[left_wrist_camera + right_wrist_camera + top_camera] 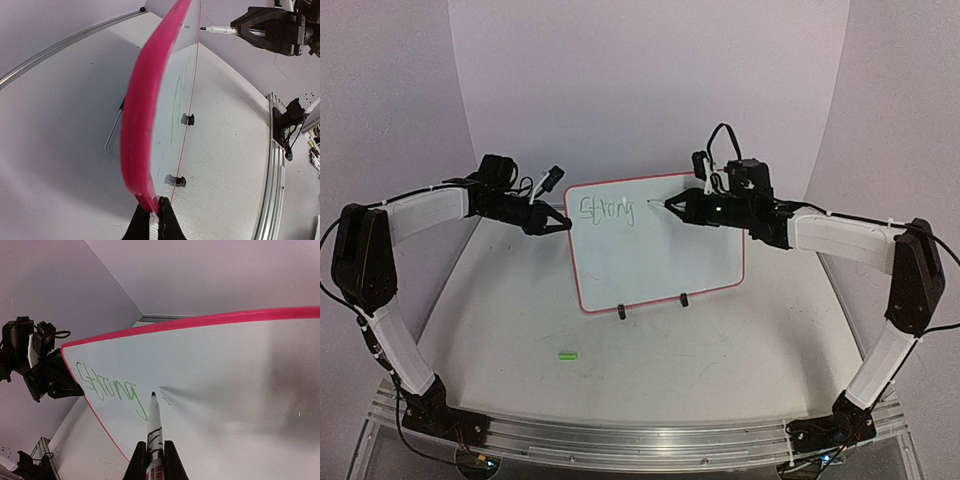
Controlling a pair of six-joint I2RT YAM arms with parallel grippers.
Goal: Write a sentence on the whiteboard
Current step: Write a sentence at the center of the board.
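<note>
Writing is under way: one green word sits just left of frame centre on the whiteboard. The left gripper pinches its edge and the right gripper clamps the marker. The next word likely needs steady tip contact.

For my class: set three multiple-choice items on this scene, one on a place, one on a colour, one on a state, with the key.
1. Where does the small green piece lie? A on the table, before the whiteboard; B atop the board; C behind the board.
2. The whiteboard's frame is: A blue; B pink-red; C black.
3. The right gripper is: A open, empty; B shut on a marker; C clamping the board's edge.
Key: 1 A, it lies on the table on the board's written side; 2 B, the rim is pink-red in every view; 3 B, its fingers pinch the marker.
</note>
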